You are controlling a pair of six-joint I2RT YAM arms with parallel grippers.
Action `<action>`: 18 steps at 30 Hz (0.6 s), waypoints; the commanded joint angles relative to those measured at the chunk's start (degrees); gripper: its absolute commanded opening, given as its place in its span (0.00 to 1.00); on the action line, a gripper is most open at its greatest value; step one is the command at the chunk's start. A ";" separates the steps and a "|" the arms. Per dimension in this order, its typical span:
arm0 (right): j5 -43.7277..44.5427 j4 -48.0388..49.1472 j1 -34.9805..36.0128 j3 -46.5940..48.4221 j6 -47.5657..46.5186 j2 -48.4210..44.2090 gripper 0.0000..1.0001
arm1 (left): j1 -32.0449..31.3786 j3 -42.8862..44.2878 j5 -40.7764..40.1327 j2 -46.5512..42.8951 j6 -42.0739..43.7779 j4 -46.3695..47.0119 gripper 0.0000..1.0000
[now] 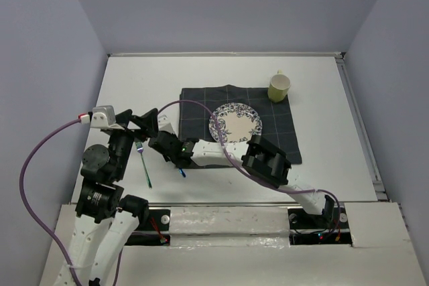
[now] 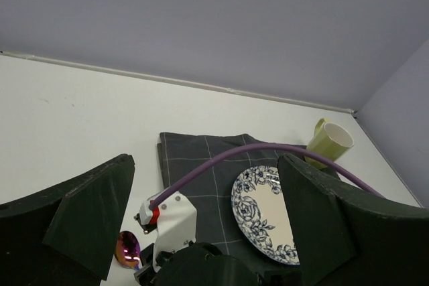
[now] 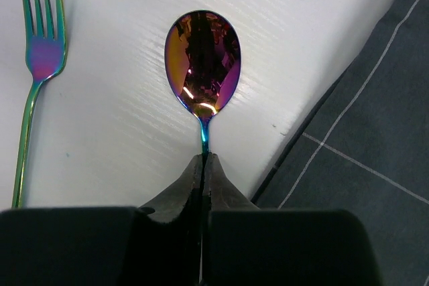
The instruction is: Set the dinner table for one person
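- surface [image 1: 134, 85]: white, lying under and all round the mat [image 1: 201, 108].
- fork [image 3: 33, 65]: flat, left of the mat.
- left fingers [image 2: 94, 212]: apart and empty, left of the mat.
- spoon [image 3: 201, 65]: between the fork and the mat.
- right fingers [image 3: 188, 192]: clamped on the thin handle of the spoon.
- plate [image 1: 236, 122], cup [image 1: 279, 87]: on the mat.

Hazards for you: the spoon may swivel in that tip pinch and strike the fork. Your arms are crowded together and may collide.
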 commanded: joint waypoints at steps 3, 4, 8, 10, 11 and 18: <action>3.05 -1.81 0.62 3.45 5.22 0.37 0.00 | -0.32 0.07 -0.02 -0.97 -0.11 2.32 0.99; 4.02 -1.37 0.62 3.89 5.57 -0.68 0.00 | -0.32 0.07 -0.10 -1.15 0.06 2.32 0.99; 0.52 5.99 -0.69 0.49 6.88 -9.64 0.00 | -0.32 0.07 -0.37 -1.41 0.15 2.23 0.99; -0.63 11.95 -1.22 -3.55 7.41 -14.64 0.00 | -0.32 0.07 -0.45 -1.41 0.24 2.23 0.99; -0.98 13.56 -1.23 -7.84 8.02 -19.63 0.00 | -0.32 0.07 -0.46 -1.50 0.15 2.23 0.99; 2.18 21.31 -7.89 -30.62 7.51 -38.82 0.00 | -0.67 -0.28 0.77 -1.06 -0.03 2.76 0.99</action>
